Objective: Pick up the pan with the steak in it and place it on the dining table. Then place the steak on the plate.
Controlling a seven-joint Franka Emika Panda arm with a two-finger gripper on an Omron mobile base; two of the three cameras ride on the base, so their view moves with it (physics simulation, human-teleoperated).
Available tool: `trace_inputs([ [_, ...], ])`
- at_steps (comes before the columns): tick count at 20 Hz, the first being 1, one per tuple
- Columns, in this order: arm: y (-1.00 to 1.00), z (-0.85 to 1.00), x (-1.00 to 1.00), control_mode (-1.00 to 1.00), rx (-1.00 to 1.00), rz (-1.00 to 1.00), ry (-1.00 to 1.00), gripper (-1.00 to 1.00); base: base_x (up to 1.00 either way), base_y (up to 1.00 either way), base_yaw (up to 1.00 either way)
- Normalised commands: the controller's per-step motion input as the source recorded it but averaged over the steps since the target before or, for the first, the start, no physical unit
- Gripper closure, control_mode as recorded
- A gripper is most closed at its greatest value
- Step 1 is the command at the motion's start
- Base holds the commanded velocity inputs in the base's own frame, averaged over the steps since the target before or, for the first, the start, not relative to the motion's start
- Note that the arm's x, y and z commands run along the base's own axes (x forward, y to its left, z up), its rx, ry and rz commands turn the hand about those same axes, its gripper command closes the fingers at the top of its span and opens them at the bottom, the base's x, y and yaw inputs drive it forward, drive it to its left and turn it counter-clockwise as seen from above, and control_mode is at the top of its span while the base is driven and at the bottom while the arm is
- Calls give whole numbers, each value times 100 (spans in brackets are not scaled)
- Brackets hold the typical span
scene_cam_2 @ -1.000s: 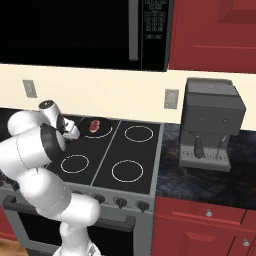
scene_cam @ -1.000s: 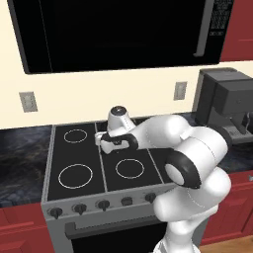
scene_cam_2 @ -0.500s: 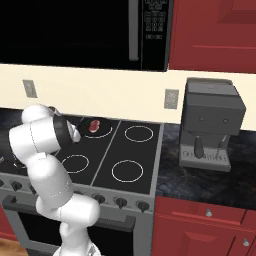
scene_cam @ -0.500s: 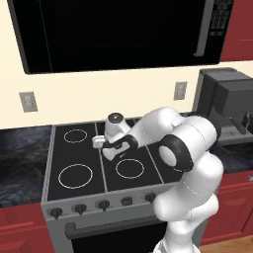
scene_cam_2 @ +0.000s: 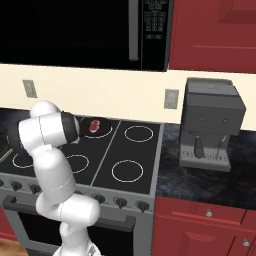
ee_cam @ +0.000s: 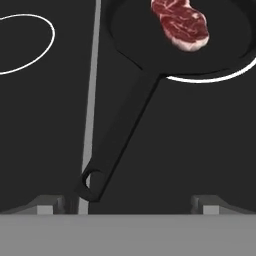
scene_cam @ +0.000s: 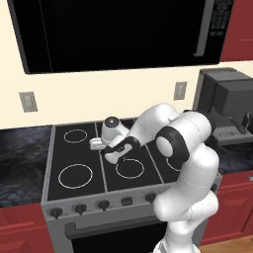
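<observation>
The gripper (ee_cam: 128, 202) hangs low over the stove (ee_cam: 45, 125), jaws spread wide and empty, the arm folded forward. Between the fingertips lies the handle end of the one pan (ee_cam: 130, 120) (its far rim cut off), carrying one steak (ee_cam: 181, 25) on a back burner (scene_cam_2: 97, 127).

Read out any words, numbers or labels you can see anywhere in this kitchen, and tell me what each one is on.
Nothing can be read.
Microwave control panel: rows of small pale marks, too small and blurred to read.
Stove knobs: no readable markings.
Coffee machine: no label visible.
Pan and steak: no text.
</observation>
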Motion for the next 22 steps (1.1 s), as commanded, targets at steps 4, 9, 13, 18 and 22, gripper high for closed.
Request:
trace_inputs([
  [4, -1, -11, 13, -100, 3, 0, 0, -100, 0, 0, 0],
  [9, 0, -8, 21, -100, 3, -1, 0, -100, 0, 0, 0],
  [13, 2, -4, 16, -100, 0, -2, 0, -100, 0, 0, 0],
  [18, 8, -9, 24, -100, 0, -6, 0, -100, 0, 0, 0],
  [22, 5, -16, 19, -100, 2, -6, 0, -100, 0, 0, 0],
])
